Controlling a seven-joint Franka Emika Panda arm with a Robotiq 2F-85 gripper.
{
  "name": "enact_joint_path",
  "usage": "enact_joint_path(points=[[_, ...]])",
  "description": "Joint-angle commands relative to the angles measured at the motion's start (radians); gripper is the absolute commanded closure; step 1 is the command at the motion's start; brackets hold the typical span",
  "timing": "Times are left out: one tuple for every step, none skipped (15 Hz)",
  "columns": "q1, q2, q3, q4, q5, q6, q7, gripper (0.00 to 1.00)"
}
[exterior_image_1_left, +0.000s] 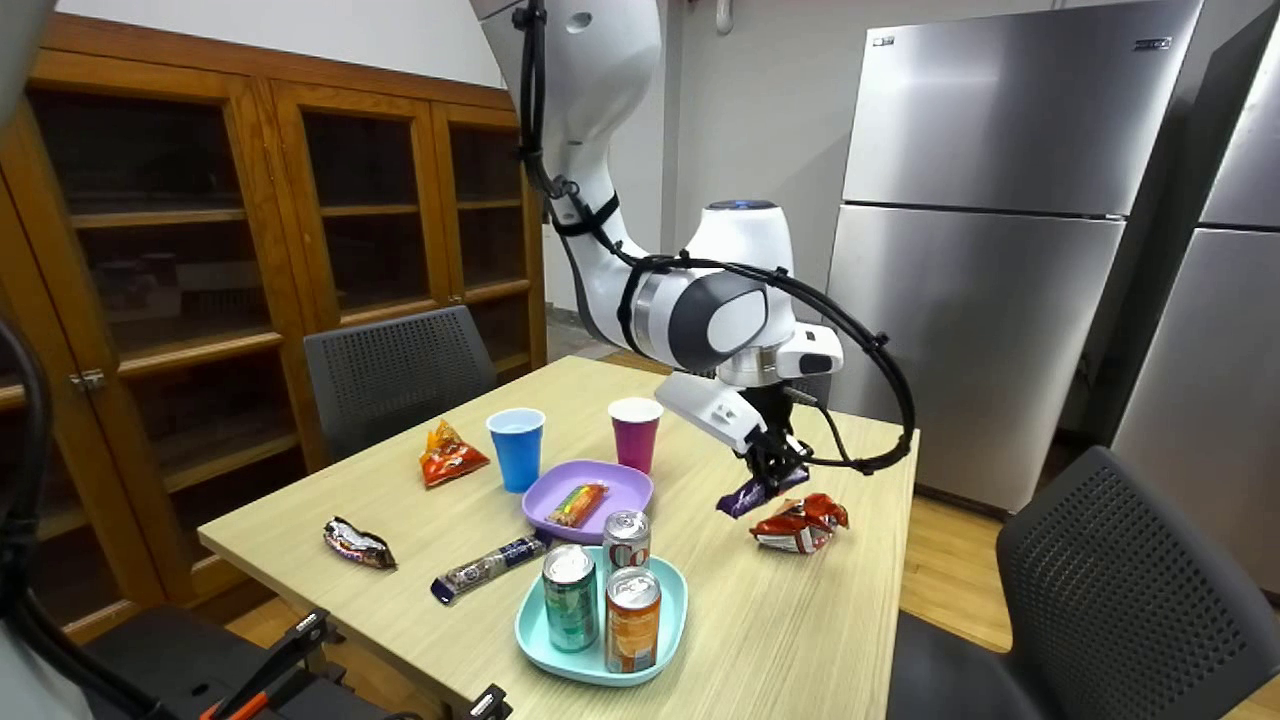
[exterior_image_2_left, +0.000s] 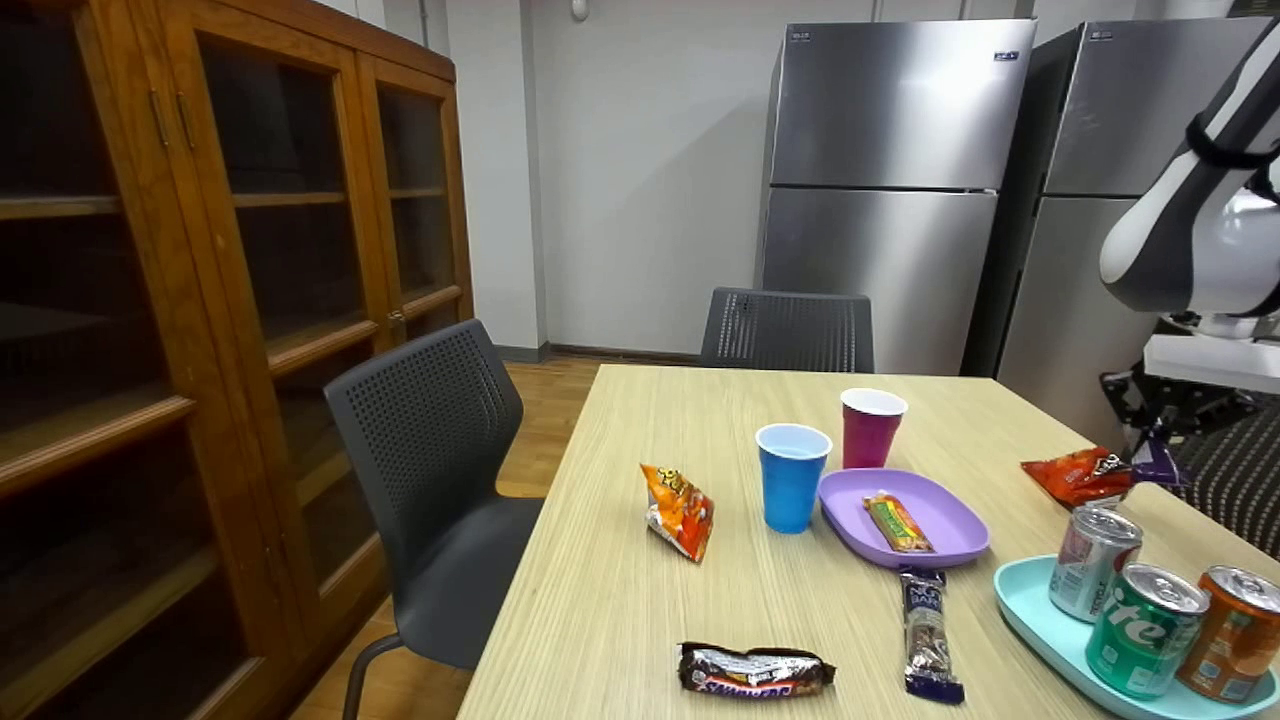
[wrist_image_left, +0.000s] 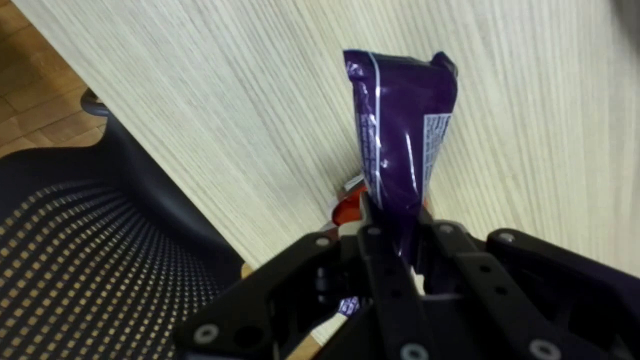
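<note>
The black hand (wrist_image_left: 395, 220) grasps a long, glossy purple-wrapped bar (wrist_image_left: 402, 135); well apart from it, a rounded lilac dish (exterior_image_1_left: 631, 488) holds a yellow-and-red packet (exterior_image_1_left: 578, 506), a turquoise tray (exterior_image_1_left: 674, 602) three metal cans (exterior_image_1_left: 633, 622).

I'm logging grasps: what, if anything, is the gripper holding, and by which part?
The gripper holds a purple-wrapped snack bar, pinched near one end rather than across its middle; most of it sticks out on one side.

Both exterior views look across the table (exterior_image_1_left: 790, 620)
</note>
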Motion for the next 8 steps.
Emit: enact_joint_path(points=[[-0.070, -0.044, 0.122, -0.038, 0.015, 0.022, -0.134, 0.96], [-0.082, -0.033, 0.151, -0.027, 0.023, 0.020, -0.156, 0.96], [-0.099, -0.027, 0.184, -0.019, 0.032, 0.013, -0.183, 0.96], [-0.107, -0.018, 0.207, -0.010, 0.035, 0.010, -0.202, 0.96], [-0.119, -0.011, 0.233, -0.003, 0.043, 0.003, -0.223, 0.96], [-0.127, -0.002, 0.259, 0.006, 0.049, 0.001, -0.243, 0.96], [-0.138, 0.007, 0.284, 0.012, 0.058, 0.000, -0.264, 0.96], [-0.140, 0.018, 0.301, 0.019, 0.061, -0.003, -0.277, 0.96]])
